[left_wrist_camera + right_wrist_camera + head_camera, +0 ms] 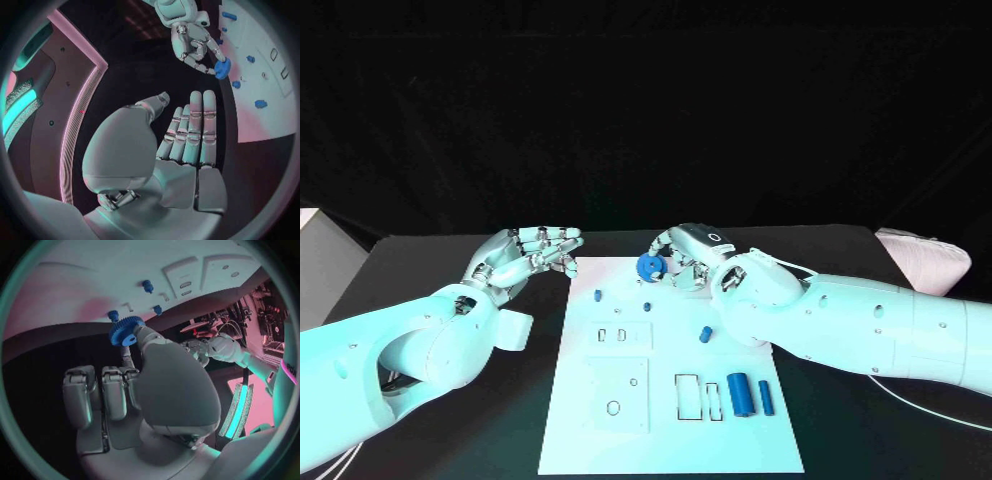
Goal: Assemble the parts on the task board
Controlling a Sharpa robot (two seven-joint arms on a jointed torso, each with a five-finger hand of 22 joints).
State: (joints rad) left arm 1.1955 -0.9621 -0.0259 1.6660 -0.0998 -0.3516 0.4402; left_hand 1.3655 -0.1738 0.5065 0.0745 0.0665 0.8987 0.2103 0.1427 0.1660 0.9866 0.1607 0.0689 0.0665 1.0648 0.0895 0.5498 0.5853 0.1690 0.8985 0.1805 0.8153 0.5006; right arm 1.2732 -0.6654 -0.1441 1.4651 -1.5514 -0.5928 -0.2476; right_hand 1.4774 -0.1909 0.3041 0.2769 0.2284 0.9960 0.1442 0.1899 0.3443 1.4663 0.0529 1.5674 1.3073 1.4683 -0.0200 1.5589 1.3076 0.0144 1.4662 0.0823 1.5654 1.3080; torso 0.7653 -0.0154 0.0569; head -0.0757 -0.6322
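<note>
Table (444,420): black, spanning the lower half of the head view.

Task board (668,440): white plate, lower centre of the head view, long side running away from the robot. It carried outlined slots and raised blocks in its near half.

Right hand (678,258): entered from the right edge of the head view and sat at the board's far edge, centre frame. It pinched a blue gear between thumb and a finger; the remaining fingers were curled in.

Left hand (531,255): entered from the left edge and sat just off the board's far left corner, over the black table. Its fingers were nearly straight and close together, grasping nothing.

Blue cylinder (740,394): the largest loose part, lying on the board's near right area, lower centre-right of the head view.

Slim blue pin (766,396): lay just beside the cylinder, on its right, parallel to it.

Blue gear (649,266): toothed disc with a central hole, held at the right hand's fingertips above the board's far edge; also seen in the right wrist view (125,331).

Small blue piece (705,334): lay at the board's right side, mid-frame.

Small blue pegs (597,296): near the board's far end, left of centre; another (648,305) stood near it.
</note>
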